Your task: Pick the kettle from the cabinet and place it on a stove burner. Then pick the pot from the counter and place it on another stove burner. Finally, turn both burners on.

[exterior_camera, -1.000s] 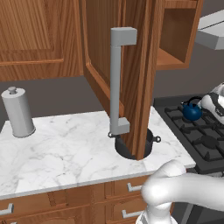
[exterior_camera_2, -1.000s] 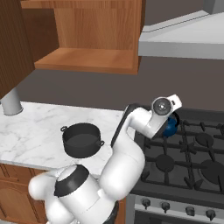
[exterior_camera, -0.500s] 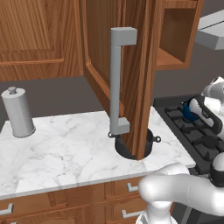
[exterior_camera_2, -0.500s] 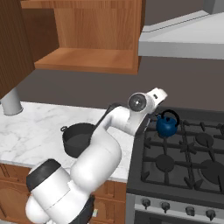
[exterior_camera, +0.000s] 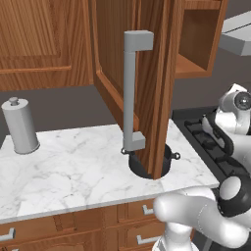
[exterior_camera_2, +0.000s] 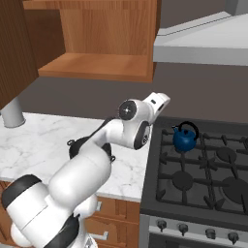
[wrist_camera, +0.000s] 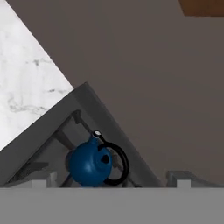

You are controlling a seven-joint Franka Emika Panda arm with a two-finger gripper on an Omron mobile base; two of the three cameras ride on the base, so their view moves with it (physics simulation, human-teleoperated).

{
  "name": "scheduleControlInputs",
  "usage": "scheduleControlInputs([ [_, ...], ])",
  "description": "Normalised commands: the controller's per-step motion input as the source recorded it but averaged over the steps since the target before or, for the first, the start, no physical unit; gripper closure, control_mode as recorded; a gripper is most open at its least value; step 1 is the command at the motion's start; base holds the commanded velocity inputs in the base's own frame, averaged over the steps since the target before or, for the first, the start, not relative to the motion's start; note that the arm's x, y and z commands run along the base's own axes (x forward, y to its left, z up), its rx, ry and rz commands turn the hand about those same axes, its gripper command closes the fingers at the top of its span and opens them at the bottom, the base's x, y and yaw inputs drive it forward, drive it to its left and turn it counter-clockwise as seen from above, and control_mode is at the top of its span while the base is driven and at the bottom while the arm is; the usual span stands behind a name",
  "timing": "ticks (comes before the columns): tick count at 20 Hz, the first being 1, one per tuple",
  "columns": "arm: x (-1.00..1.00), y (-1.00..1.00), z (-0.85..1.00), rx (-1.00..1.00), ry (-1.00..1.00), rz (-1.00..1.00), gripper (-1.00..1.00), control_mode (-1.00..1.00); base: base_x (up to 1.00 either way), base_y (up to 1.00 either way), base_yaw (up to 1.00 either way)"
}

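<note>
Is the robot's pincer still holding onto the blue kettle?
Apart. In the right base view, the kettle sits alone on the stove grate, with dark wall between it and the arm's hand. In the hand view, the fingertips stand wide, clear of the kettle.

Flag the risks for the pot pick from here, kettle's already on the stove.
1. The open cabinet door hangs to the left of the pot and hides most of it from the left base view; a descending arm could clip the door or its grey handle.
2. The kettle sits on the rear left burner, nearest the counter; swinging the pot across could knock it.
3. The gripper is open and empty, so nothing is secured yet.
</note>
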Motion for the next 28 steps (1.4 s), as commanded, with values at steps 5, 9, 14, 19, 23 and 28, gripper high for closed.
scheduleControlInputs([
  [5, -0.22, 0.35, 0.04, -0.15, 0.04, 0.00, -1.00, -1.00, 0.00, 0.00, 0.00],
  [9, -0.22, 0.38, 0.01, -0.08, 0.09, 0.01, -1.00, -1.00, 0.00, 0.00, 0.00],
  [14, -0.20, 0.37, 0.00, -0.05, 0.11, 0.02, -1.00, -1.00, 0.00, 0.00, 0.00],
  [19, -0.07, 0.38, 0.03, -0.03, 0.11, 0.04, -1.00, -1.00, 0.00, 0.00, 0.00],
  [23, -0.01, 0.41, 0.00, -0.02, 0.13, 0.06, -1.00, -1.00, 0.00, 0.00, 0.00],
  [28, 0.00, 0.43, 0.00, -0.04, 0.11, 0.06, -1.00, -1.00, 0.00, 0.00, 0.00],
])
